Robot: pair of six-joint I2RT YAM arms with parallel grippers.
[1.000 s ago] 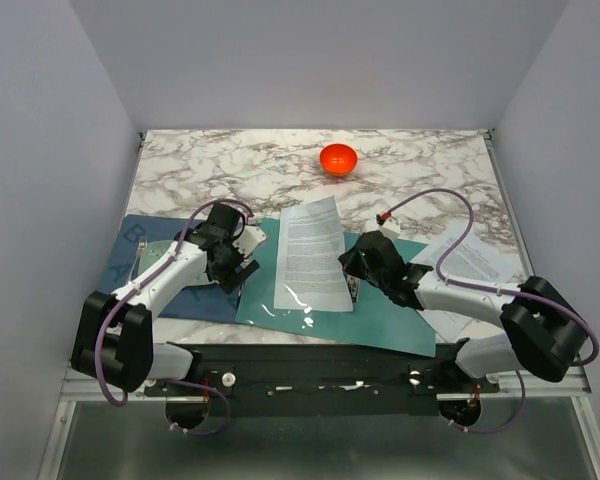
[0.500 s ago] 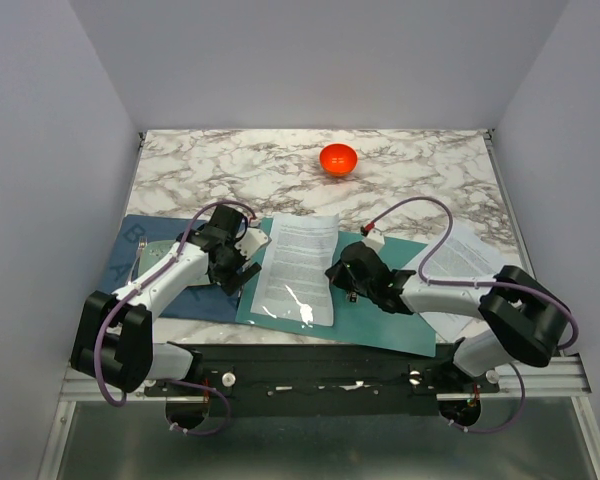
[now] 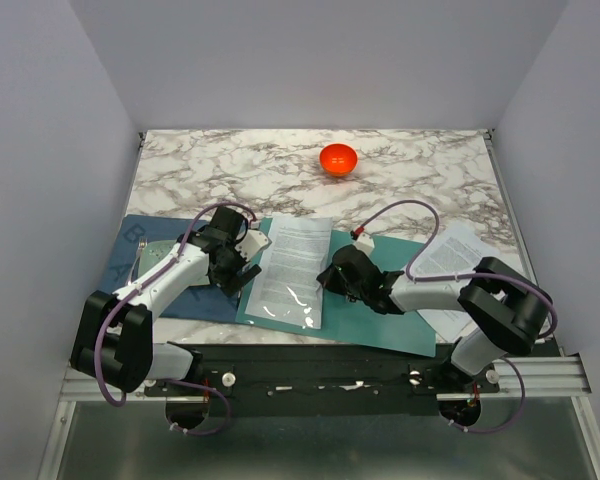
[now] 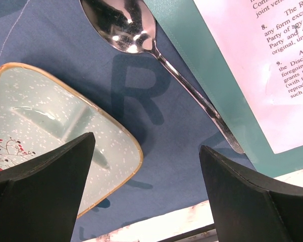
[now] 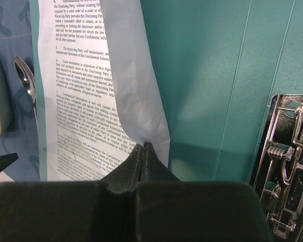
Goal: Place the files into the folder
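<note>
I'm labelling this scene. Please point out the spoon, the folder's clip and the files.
spoon (image 4: 122,22): left wrist view, on its bowl.
clip (image 5: 283,161): right wrist view, middle of its metal plate.
files (image 5: 81,101): right wrist view, on the printed top sheet.

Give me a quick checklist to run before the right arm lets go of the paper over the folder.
1. Right gripper shut on the files at their edge: ok.
2. Files flat on the folder: not ok, the pinched edge curls up.
3. Metal clip apart from the paper: ok.
4. Left gripper open, over the mat, off the folder: ok.
5. Spoon clear of the folder: not ok, its handle reaches the folder's edge.
6. Every sheet gathered: not ok, loose sheets lie by the right arm.
</note>
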